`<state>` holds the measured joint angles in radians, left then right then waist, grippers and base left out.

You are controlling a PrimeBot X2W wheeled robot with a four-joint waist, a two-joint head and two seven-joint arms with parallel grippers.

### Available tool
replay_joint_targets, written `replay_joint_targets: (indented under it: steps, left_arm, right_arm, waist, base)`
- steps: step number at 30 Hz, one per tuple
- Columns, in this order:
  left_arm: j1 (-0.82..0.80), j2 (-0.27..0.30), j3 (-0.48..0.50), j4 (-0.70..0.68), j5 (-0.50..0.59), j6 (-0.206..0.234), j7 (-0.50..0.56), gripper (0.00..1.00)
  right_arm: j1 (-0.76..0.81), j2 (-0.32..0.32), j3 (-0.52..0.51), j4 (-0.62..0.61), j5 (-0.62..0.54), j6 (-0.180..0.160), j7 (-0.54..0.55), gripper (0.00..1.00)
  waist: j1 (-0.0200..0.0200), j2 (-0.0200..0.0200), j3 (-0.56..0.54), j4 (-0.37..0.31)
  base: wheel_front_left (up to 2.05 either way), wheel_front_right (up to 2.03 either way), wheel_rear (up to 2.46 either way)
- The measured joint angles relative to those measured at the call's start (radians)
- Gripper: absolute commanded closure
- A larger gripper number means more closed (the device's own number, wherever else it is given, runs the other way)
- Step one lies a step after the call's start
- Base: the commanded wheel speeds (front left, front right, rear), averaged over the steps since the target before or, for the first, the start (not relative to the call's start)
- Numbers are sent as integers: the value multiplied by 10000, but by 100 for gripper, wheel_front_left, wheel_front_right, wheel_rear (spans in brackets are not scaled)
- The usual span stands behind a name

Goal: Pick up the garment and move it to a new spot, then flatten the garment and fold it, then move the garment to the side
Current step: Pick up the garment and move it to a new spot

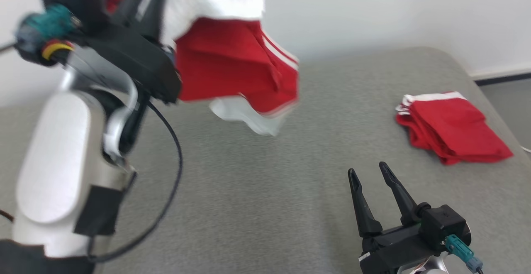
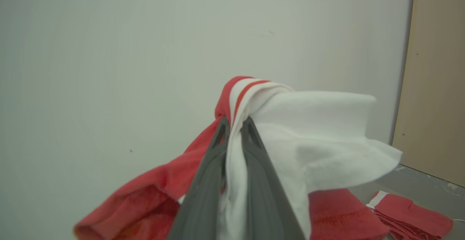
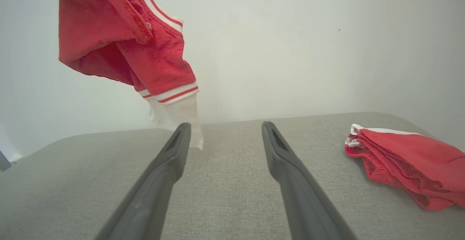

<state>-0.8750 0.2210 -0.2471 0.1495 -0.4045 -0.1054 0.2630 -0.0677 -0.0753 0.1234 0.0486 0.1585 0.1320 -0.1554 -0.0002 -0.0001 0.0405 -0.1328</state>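
Red-and-white garment (image 1: 232, 66) held aloft at 11 o'clock, pinched by left gripper (image 2: 235, 123) fingers, right gripper (image 1: 367, 167) fingers spread at 5 o'clock, folded red pile (image 1: 450, 126) laid at 3 o'clock.

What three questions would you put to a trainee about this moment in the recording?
1. True or false: the left jaws are shut on the red and white garment.
2. The folded red pile lies on the grey surface at: A the robot's right; B the robot's left; C directly under the raised garment.
3. Fill in: the right jaws stand ____, with nothing between them.
Key: 1 true; 2 A; 3 open.
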Motion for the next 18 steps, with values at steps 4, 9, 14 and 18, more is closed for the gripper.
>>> replay_joint_targets:
  steps: [4,9,14,18]
  left_arm:
    - [755,-370,-512,-169,104,138,10,100]
    - [1855,-840,-1206,441,274,259,-209,100]
    - [2982,-1250,-1772,1941,244,391,-571,100]
    - [3517,-1484,-2033,3095,12,481,-970,0]
  right_arm:
    - [3,38,25,-4,0,0,-31,0]
    - [-15,71,167,56,13,0,-125,0]
    - [-121,98,282,151,67,0,-211,0]
    - [-141,121,293,282,69,0,-215,0]
  waist:
    - [1,0,41,-683]
    - [2,1,210,-1374]
    - [3,1,492,-1763]
    - [3,2,591,-1849]
  base:
    - [0,0,0]
    - [0,0,0]
    - [0,0,0]
    - [0,0,0]
